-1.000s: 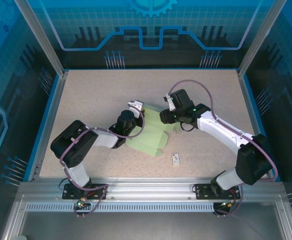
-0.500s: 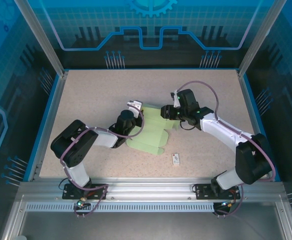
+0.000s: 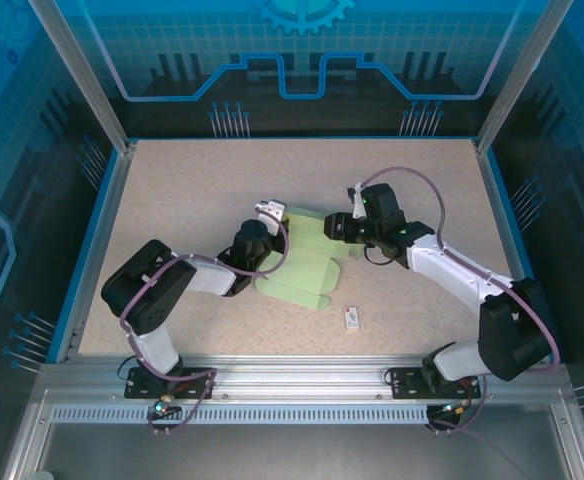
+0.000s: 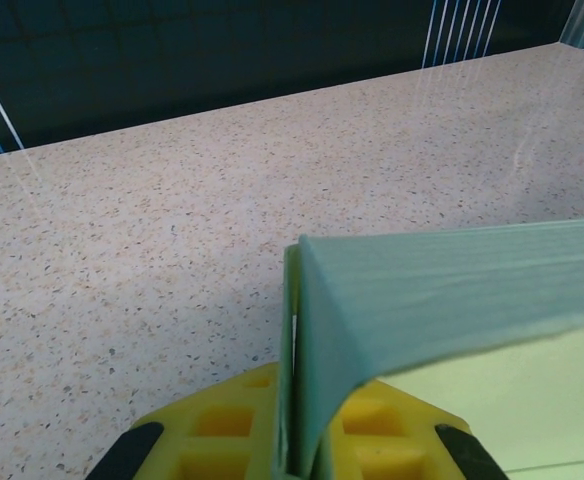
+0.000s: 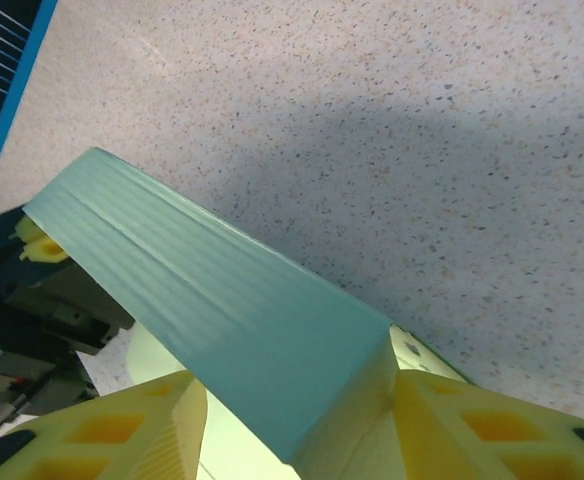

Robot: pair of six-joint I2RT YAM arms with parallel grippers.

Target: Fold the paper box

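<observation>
Right claw (image 3: 338, 229), opening around the paper box (image 3: 302, 276), has drifted toward the counter's (image 3: 172, 200) right edge. Left claw (image 3: 275, 222) stays clamped on it: panel lifting.

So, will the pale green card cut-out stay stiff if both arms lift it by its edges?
Probably floppy: the pale mint-green thin card cut-out curves where it leaves the left fingers. Likely very light too, being a thin sheet, so a push may slide it over the speckled table.
</observation>
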